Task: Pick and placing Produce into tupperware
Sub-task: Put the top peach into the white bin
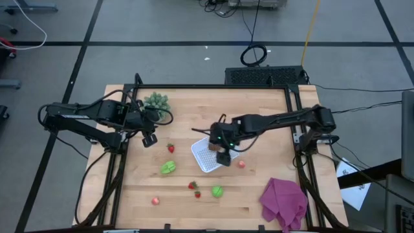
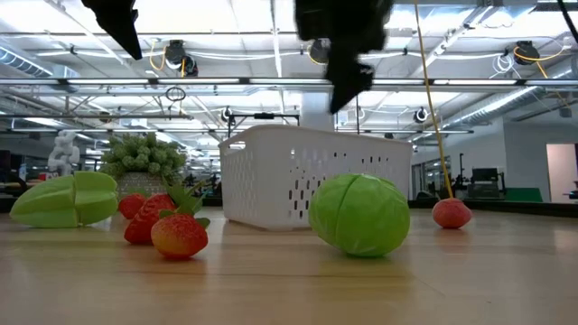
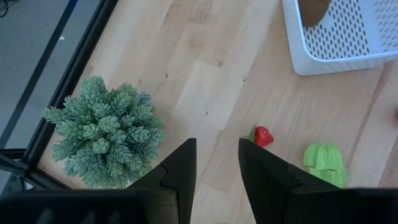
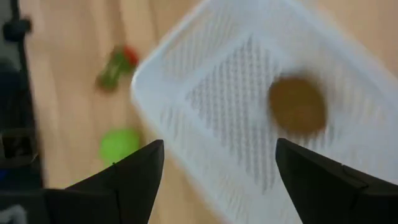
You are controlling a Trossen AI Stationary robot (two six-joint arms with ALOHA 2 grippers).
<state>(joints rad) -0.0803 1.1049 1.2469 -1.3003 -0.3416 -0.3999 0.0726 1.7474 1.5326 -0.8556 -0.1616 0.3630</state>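
We see the small white rectangular plastic tupperware with dotted bottom sitting mid-table, and one brown round produce piece lies inside it, apart from any finger. The right gripper hangs just above the tupperware's right edge, fingers spread wide and holding nothing, so we judge this drop as done and the step in hand as leaving for the next piece. To do it well we lift straight up first so the fingers clear the thin rim and don't tip the light container, then go for the nearest piece, probably the pink-red ball just right of the tupperware. We come down on it from above, centred between the fingers, since a ball likely rolls if nudged from one side.

The left gripper waits over the left part of the table near the spiky green toy plant, fingers narrow with a small gap, holding nothing.

Counts from the high view: one tupperware; one brown piece inside; outside we count two pink-red balls, the second one near the front left; three red strawberries, one left of the tupperware and a touching pair in front of it; one light green leafy piece; one green round cabbage-like ball. Also one crumpled purple cloth at front right, one plant, two arms
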